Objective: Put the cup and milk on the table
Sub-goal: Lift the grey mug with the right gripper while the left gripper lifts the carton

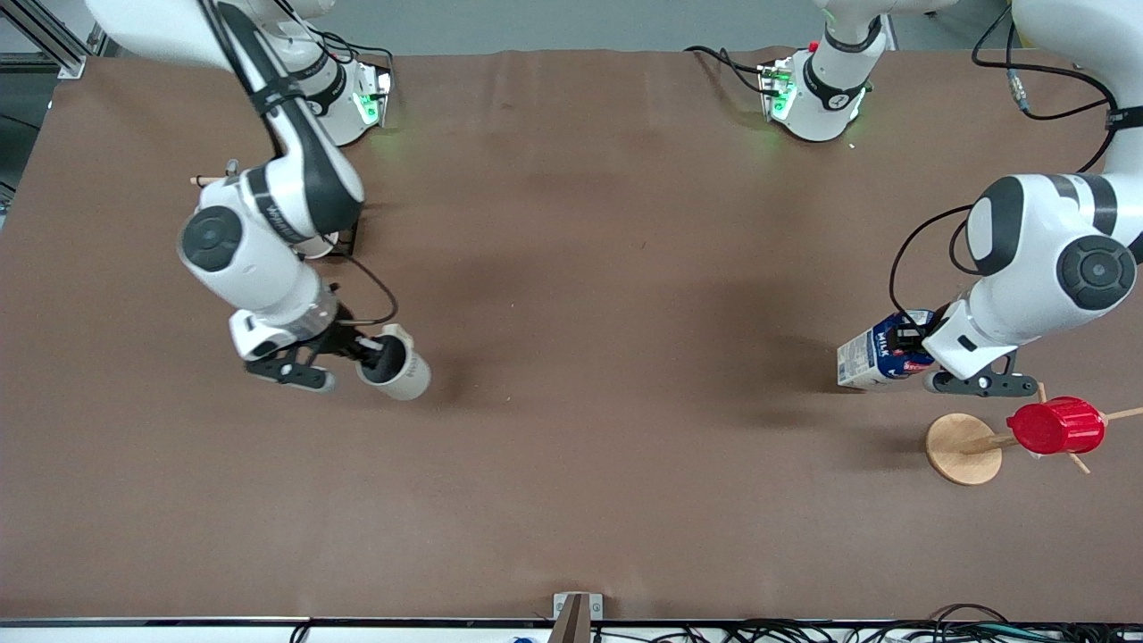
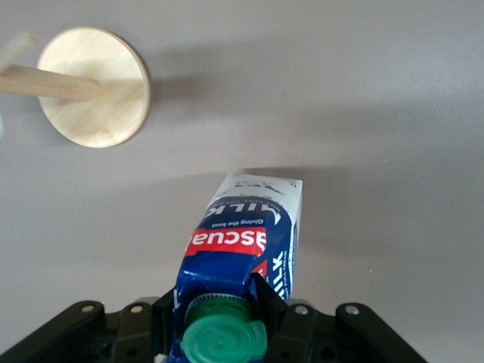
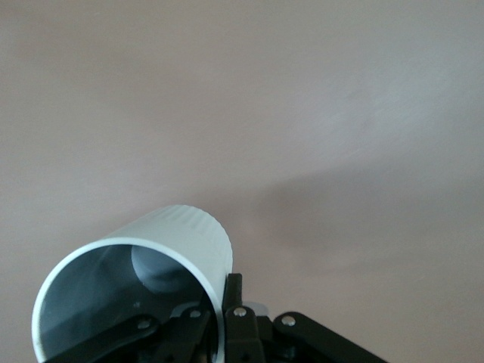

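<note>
- Right pincer (image 1: 364, 350) – frame's left-centre, forearm angled down – clamps the cup's (image 1: 396, 362) rim; cup tilted above the tabletop (image 1: 589, 357).
- Left pincer (image 1: 913, 346) – frame's right edge – grips the milk (image 1: 871, 357), tilted, beside the wooden stand (image 1: 963, 448).

wooden peg stand (image 1: 962, 448) at left arm's end | red ribbed cup (image 1: 1056, 426) on its peg
</note>
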Controlling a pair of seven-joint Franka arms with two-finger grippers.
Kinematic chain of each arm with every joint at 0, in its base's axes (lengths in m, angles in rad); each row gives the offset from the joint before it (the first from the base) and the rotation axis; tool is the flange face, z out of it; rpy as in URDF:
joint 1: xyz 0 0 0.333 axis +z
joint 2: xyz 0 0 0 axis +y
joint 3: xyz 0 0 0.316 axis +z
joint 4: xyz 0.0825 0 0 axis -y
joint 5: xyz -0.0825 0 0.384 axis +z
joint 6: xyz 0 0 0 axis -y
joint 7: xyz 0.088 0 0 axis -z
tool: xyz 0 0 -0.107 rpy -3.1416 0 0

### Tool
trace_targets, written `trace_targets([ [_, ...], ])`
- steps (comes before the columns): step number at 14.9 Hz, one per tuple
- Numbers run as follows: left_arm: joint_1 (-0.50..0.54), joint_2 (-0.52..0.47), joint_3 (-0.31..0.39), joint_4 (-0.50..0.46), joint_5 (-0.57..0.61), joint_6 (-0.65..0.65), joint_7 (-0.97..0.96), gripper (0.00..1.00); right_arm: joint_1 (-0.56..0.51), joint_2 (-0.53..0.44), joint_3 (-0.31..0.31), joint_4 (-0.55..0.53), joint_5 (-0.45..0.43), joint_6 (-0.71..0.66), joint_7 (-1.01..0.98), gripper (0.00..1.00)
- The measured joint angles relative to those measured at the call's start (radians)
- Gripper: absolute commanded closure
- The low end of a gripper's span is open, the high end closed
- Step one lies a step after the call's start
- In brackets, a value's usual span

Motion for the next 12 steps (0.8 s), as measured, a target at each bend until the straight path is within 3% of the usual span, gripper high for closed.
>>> trace_targets([
  [4,0.0,-0.045,-0.037,0.002,0.0,-0.01,-0.031,0.99,0.102,0.11,0.045,0.099,-0.1,0.001,0.253,1.0],
  [9,-0.007,-0.048,-0.182,0.045,0.0,-0.066,-0.225,1.0,0.24,0.308,0.09,0.284,-0.267,-0.053,0.537,0.99],
  [12,-0.013,-0.014,-0.277,0.101,0.0,-0.092,-0.37,0.99,0.277,0.364,0.111,0.321,-0.335,-0.061,0.606,0.98],
])
